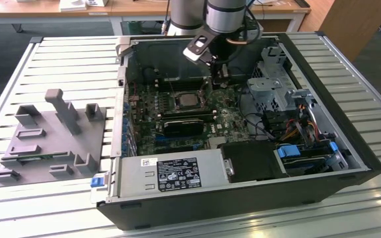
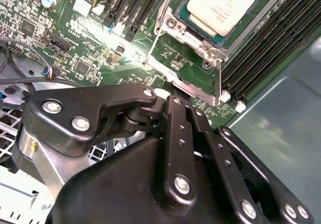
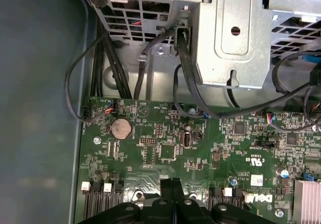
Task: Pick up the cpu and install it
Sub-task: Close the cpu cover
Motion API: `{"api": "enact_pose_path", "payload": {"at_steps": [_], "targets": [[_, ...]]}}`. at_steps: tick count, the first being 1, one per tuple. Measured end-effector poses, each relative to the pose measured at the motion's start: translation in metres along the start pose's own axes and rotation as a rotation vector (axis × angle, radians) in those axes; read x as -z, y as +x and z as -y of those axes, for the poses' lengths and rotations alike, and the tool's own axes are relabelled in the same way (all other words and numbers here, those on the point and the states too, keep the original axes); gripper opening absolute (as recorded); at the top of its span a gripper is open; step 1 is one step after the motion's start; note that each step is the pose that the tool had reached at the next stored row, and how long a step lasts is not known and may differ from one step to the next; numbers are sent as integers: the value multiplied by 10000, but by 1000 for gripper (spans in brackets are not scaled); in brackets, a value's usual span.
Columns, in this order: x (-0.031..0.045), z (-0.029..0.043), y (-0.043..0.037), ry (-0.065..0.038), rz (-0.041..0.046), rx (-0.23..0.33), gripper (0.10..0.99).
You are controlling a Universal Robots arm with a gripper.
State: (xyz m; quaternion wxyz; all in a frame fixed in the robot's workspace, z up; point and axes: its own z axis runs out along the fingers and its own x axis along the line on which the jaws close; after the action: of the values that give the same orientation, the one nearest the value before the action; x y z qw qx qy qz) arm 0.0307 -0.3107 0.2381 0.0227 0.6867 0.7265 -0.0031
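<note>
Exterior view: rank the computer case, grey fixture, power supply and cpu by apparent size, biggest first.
1. computer case
2. grey fixture
3. power supply
4. cpu
The grey fixture over the power supply is the closest call; the rest is clear.

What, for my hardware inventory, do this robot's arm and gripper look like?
In the exterior view the arm is a silvery-grey cylinder above a darker wrist section, with thin dark cables looping beside it. The gripper is matte black. In the second wrist view it shows flat, rounded linkage bars pinned with bright silver screws, and these narrow to slim, straight black fingers.
</note>
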Motion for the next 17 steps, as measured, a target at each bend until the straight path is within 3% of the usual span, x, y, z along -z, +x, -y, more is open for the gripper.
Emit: {"api": "enact_pose_path", "payload": {"at_steps": [17], "targets": [[0,104,6,0,-1,-1,106]]}}
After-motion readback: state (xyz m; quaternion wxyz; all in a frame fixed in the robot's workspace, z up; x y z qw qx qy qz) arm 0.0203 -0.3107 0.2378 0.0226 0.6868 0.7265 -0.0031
